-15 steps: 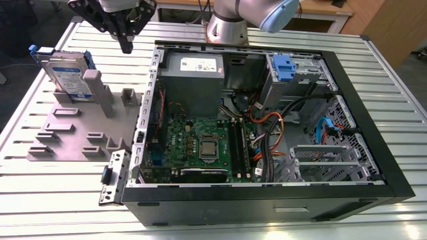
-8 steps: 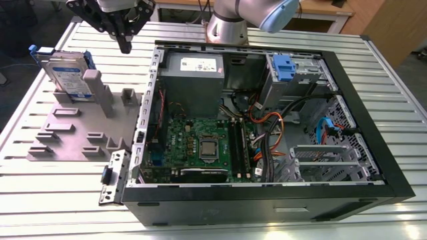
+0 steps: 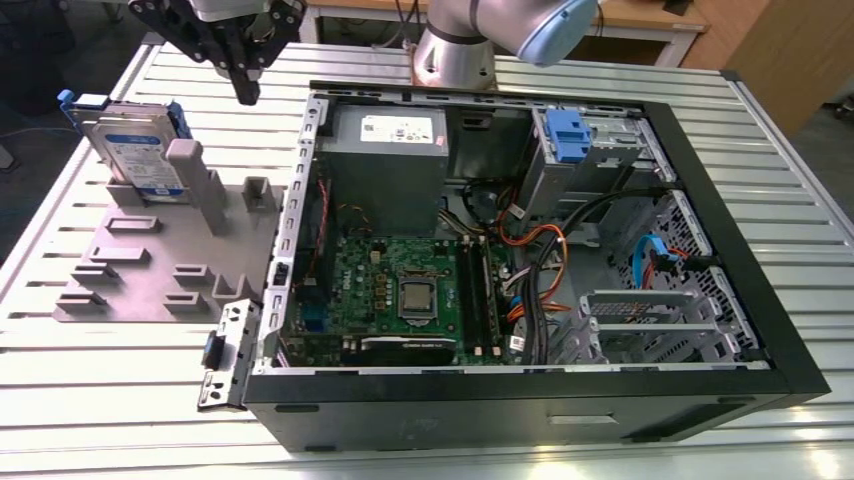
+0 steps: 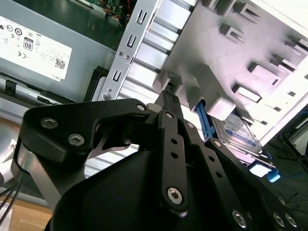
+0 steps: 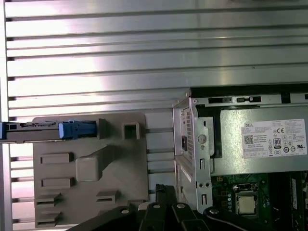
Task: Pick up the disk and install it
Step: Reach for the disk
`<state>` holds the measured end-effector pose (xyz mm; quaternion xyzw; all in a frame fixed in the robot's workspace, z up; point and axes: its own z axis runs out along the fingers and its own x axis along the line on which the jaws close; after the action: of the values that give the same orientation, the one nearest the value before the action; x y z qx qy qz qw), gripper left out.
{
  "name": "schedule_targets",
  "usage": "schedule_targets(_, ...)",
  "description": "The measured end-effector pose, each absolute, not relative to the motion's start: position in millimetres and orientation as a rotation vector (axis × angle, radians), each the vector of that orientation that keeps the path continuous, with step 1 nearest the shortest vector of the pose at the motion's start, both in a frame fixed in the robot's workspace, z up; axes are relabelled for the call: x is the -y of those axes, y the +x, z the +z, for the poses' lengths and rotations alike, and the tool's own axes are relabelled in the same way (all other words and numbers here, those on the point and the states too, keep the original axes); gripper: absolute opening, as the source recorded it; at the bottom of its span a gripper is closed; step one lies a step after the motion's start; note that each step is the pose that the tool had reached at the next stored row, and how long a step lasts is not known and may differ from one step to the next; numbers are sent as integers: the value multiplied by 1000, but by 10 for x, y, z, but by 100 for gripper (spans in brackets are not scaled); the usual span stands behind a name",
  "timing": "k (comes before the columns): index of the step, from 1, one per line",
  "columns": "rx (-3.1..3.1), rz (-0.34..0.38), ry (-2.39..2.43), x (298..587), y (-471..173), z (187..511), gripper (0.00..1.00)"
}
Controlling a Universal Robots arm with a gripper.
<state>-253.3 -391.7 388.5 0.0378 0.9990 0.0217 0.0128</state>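
Room: wood-coloured furniture (image 3: 767, 60) beyond the table's far edge.

Surface: slatted aluminium table (image 3: 107, 420), ribs running across the exterior view.

Open black computer case (image 3: 534, 400) lying on its side toward the exterior view's right, motherboard (image 3: 400, 285) and grey power supply (image 3: 387, 140) exposed.

Robot arm (image 3: 467, 40) rising behind the case.

Grey fixture plate (image 3: 147, 260) with raised blocks and slots, flat on the table just beside the case, on the exterior view's left.

The disk (image 3: 134, 150) standing on edge in a slot at the fixture's far end. Broad faces vertical, white-and-blue label turned toward the exterior camera, blue rails at its sides. In the first wrist view the disk (image 5: 33, 131) edge-on as a thin strip along the fixture's far margin, at right angles to the case's nearest wall. Long or short side down: not determinable.

Gripper (image 3: 247, 95) hanging above the table between fixture and case, apart from the disk, fingers closed tip to tip on nothing.

Blue plastic clip (image 3: 567, 135) in the case's drive cage.
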Motion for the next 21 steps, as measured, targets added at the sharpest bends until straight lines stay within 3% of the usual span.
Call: schedule_targets(21, -3120, 68, 119, 3819, -2785, 3855, 11)
